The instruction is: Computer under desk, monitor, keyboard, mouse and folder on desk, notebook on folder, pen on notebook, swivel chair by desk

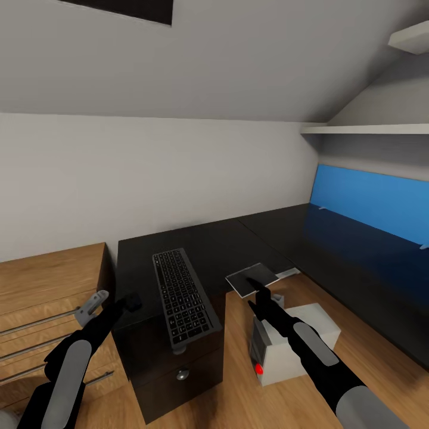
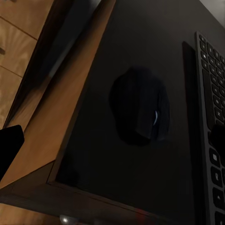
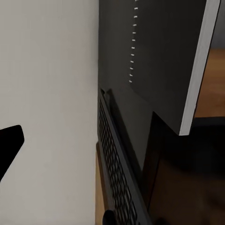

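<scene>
One keyboard (image 1: pixel 182 298) lies on the black drawer cabinet (image 1: pixel 173 369), a dark mouse (image 2: pixel 139 111) beside it. My right gripper (image 1: pixel 260 292) is open at the notebook (image 1: pixel 253 278) above the computer (image 1: pixel 292 345) on the floor, near the bench (image 1: pixel 333 250). Left gripper (image 1: pixel 132 301) hovers by the mouse; I cannot tell its state.

We see open desk (image 1: pixel 333 238) top w/ nothing on it, room to pass from above; blue panel (image 1: pixel 375 202) walls its back, shelf (image 1: pixel 369 128) overhangs. Black cabinet (image 1: pixel 173 363) top is crowded: keyboard (image 1: pixel 182 295) down the middle, mouse (image 2: pixel 139 105) just beside it. Computer (image 1: pixel 286 345) blocks floor gap btw cabinet & desk; notebook (image 1: pixel 253 278) lies at the edge of the black top.
</scene>
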Available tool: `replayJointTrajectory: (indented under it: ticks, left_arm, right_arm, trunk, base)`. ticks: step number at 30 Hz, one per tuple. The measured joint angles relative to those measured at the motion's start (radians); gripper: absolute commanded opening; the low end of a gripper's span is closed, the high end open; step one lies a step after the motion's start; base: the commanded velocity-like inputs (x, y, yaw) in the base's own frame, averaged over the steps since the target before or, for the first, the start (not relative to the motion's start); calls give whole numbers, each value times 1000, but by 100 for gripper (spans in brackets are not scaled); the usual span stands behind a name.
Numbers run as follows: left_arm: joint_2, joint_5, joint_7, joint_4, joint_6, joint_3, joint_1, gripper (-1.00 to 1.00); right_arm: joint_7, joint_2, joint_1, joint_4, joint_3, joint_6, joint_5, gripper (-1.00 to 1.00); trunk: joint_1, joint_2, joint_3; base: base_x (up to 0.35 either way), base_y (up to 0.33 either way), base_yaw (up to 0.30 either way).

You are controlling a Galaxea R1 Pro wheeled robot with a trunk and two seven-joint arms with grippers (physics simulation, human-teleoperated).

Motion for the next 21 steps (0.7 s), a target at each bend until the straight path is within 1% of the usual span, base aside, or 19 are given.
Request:
replayJointTrajectory:
  ticks: [21]
  left_arm:
    - [0, 0, 0, 0, 0, 0, 0, 100]
  right_arm:
    - [-3, 4, 0, -1, 0, -2, -2, 100]
  trunk:
    - [0, 0, 0]
  base:
    - [0, 0, 0]
